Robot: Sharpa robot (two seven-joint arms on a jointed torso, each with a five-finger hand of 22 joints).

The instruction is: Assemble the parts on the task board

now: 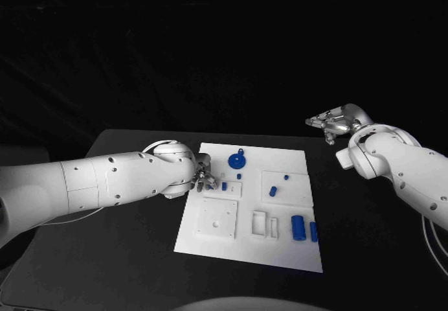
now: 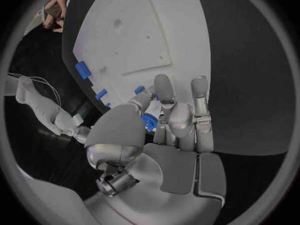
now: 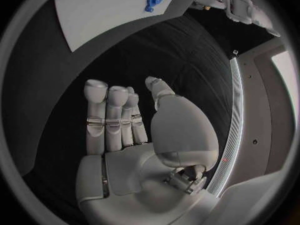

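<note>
Black table (image 1: 112, 259) under everything, dark room behind it, and the white task board (image 1: 280, 249) sits in the middle of the tabletop.

Biggest thing over the board is the left hand (image 1: 202, 179), parked at the board's left edge about halfway up. In the left wrist view its fingers (image 2: 199, 105) are drawn close together over the board with a small blue part (image 2: 149, 122) tucked between thumb and fingers, so it looks pinched, though I can't see the contact cleanly.

The right hand (image 1: 331, 123) is well off the board, up past its far right corner over bare table. Its fingers (image 3: 106, 115) are straight, side by side, thumb apart, nothing in them.

On the board itself:
- a round blue piece (image 1: 237, 160) near the far edge
- a square raised pocket right of centre with a small blue peg (image 1: 272, 190) in it
- two blue cylinders (image 1: 298, 227) lying side by side near the board's right edge, toward the near end
- a square plate with holes (image 1: 217, 219) in the near left part, with two narrow slots (image 1: 264, 224) just right of it; can't tell if anything's in those.
</note>
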